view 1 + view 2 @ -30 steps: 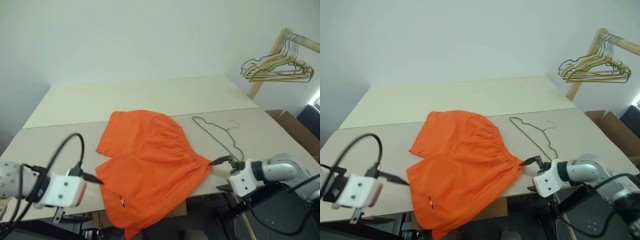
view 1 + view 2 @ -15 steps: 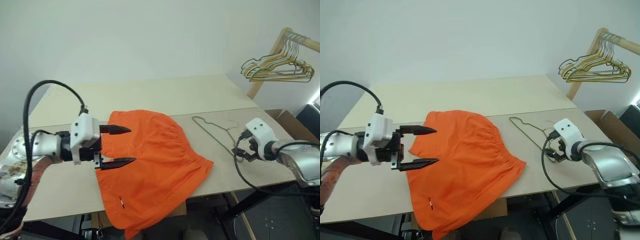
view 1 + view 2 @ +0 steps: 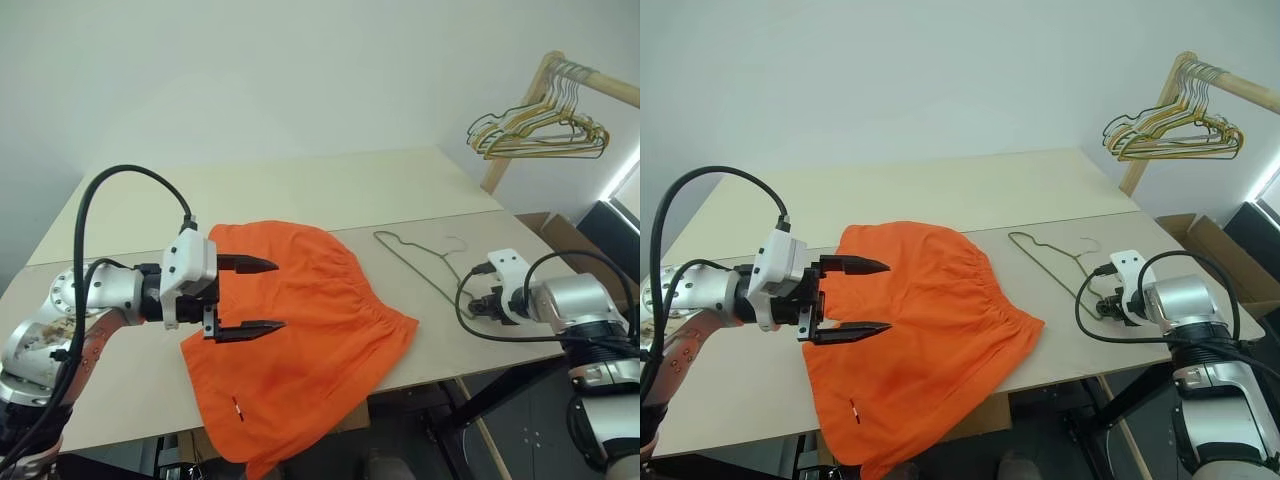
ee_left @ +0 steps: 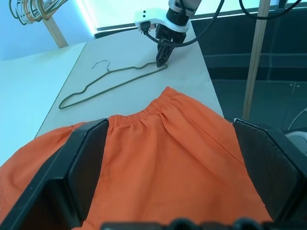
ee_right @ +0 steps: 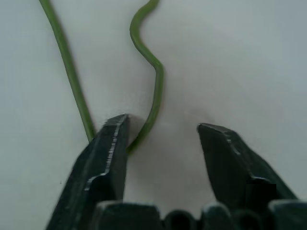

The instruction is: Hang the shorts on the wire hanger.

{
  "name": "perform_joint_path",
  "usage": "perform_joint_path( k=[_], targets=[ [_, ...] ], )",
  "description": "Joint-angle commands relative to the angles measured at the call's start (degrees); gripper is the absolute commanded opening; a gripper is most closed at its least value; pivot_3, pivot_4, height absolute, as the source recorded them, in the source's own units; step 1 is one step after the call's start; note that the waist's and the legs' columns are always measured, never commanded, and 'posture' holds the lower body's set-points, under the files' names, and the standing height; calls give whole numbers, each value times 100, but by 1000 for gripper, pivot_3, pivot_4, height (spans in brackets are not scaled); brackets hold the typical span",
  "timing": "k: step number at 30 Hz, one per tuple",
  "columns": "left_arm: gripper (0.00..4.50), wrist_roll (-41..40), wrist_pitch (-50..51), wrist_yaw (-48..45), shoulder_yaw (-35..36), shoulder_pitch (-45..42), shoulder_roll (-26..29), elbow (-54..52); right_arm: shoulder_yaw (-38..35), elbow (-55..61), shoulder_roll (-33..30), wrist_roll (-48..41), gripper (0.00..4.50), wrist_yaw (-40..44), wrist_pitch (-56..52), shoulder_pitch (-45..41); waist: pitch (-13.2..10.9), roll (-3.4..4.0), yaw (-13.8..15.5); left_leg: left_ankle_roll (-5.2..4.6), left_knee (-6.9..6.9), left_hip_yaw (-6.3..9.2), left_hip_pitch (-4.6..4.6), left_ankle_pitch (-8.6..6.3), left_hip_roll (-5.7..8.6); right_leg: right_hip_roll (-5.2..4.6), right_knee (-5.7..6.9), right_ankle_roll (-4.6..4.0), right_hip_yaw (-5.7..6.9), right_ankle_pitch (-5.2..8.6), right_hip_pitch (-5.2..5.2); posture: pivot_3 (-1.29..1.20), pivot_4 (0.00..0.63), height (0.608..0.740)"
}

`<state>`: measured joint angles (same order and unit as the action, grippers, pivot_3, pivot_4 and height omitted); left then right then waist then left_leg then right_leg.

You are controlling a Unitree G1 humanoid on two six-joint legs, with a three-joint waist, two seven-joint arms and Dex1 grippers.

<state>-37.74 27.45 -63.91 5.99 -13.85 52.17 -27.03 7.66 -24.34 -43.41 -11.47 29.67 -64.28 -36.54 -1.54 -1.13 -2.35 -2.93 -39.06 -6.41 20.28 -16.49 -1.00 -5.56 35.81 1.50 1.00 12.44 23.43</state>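
On the left, the left gripper (image 3: 262, 296) hangs well above the orange shorts (image 3: 300, 340), claw spread wide and empty, its black fingers (image 3: 250, 264) pointing across the fabric toward the right. The shorts lie flat on the bench (image 3: 330, 190), in the near middle, with the gathered waistband facing the right side and one leg draping off the near edge; a tiny tag (image 3: 238, 405) shows near that hem. Nothing is lifted, nothing is threaded. Moving right, the wire hanger (image 3: 425, 262) lies flat on the bench just beside the waistband, apart from the cloth, hook toward the far side. At its near corner comes the right gripper (image 5: 163, 143), pointed down at the bench top: from the wrist view the claw stands partly open, one finger (image 5: 108, 153) right against the wire bend, the wire between the fingers but not pinched, so I call it not yet a grip. Far right, off the bench, a bunch of spare hangers (image 3: 535, 125) dangles from a wooden rack (image 3: 590, 80). So the job is at its opening step: the hanger pickup looks imminent, and everything else, lifting the shorts and draping them over the wire, is left to do.
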Motion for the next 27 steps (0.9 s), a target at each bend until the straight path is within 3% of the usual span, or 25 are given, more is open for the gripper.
perform_joint_path(
  k=[1,5,6,10,15,17,20,24,27],
  targets=[
    [4500,14,-115,-27,143,7,26,-105,-75,-110,69,-6,1441,133,-305,-140,0,0,-6,0,0,0,0,0,-1,0,0,0,0,0,0,-4,0,740],
    [4500,13,-134,-54,181,84,40,-139,-494,-268,230,-127,133,17,-732,-288,1,-1,-3,0,0,0,1,0,-3,1,0,0,1,0,0,-6,0,740],
    [4500,18,-140,-60,180,88,38,-137,-745,-313,302,-182,58,-89,-934,-387,1,-1,-5,0,0,0,1,0,-3,1,0,0,0,0,0,-8,0,740],
    [4500,54,-181,-79,140,57,14,-92,-1451,-187,566,-238,58,-510,-1478,-603,0,-1,-9,1,0,0,0,0,-5,2,1,0,-1,-1,1,-15,0,740],
    [4500,128,-266,-105,45,-71,-31,27,-2979,-119,1147,-166,58,-1451,-2092,-1169,-1,1,-34,2,2,-6,3,0,-5,3,5,1,-9,-2,11,-21,0,740],
    [4500,152,-280,-118,17,-137,-49,82,-3580,-54,1376,-87,58,-1881,-2130,-1394,-1,2,-28,4,2,-8,8,1,-3,3,8,1,-12,-2,19,-23,0,740],
    [4500,215,-308,-119,-19,-277,-97,185,-3925,532,1685,-58,58,-2305,-1728,-1456,0,4,-11,5,2,-8,27,2,-3,4,9,1,-11,-3,39,-21,0,740],
    [4500,327,-250,46,-85,-631,-227,449,-3158,2010,1787,-243,58,-1870,-788,-882,1,6,-9,35,-1,-3,84,21,2,3,8,7,-5,-7,87,-18,0,740],
    [4500,499,-186,278,-137,-1147,-384,934,-2043,3127,1313,-108,58,-934,571,-133,0,7,-15,35,-1,-4,88,21,3,3,3,9,-8,-7,90,-17,0,740]
  ],
)
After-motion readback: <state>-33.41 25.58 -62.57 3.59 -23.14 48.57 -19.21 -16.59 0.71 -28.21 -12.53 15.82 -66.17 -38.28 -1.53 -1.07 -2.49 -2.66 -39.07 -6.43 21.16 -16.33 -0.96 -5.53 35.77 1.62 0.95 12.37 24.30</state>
